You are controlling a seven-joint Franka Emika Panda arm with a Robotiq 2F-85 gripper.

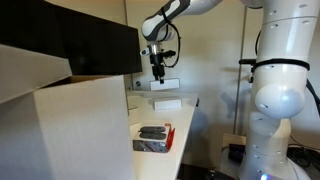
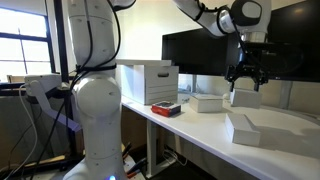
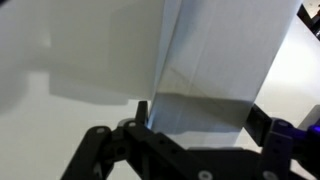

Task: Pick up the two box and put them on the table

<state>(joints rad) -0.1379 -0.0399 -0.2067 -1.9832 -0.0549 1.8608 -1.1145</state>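
My gripper (image 2: 246, 80) is shut on a small white box (image 2: 245, 96) and holds it on edge, low over the long white table (image 2: 205, 122). In the wrist view the box (image 3: 200, 60) sits between the two dark fingers of the gripper (image 3: 195, 112). A second white box (image 2: 208, 102) lies flat on the table beside it, and a third, larger white box (image 2: 246, 128) lies nearer that camera. In an exterior view the gripper (image 1: 158, 74) hangs over a flat white box (image 1: 166, 85), with another box (image 1: 167, 103) in front on the table (image 1: 186, 122).
A red-edged box (image 1: 152, 138) with dark items pictured on top lies on the table; it also shows in an exterior view (image 2: 167, 109). A big pale carton (image 1: 70, 130) and a dark monitor (image 1: 90, 48) stand along the table. The robot's white base (image 1: 276, 165) stands beside it.
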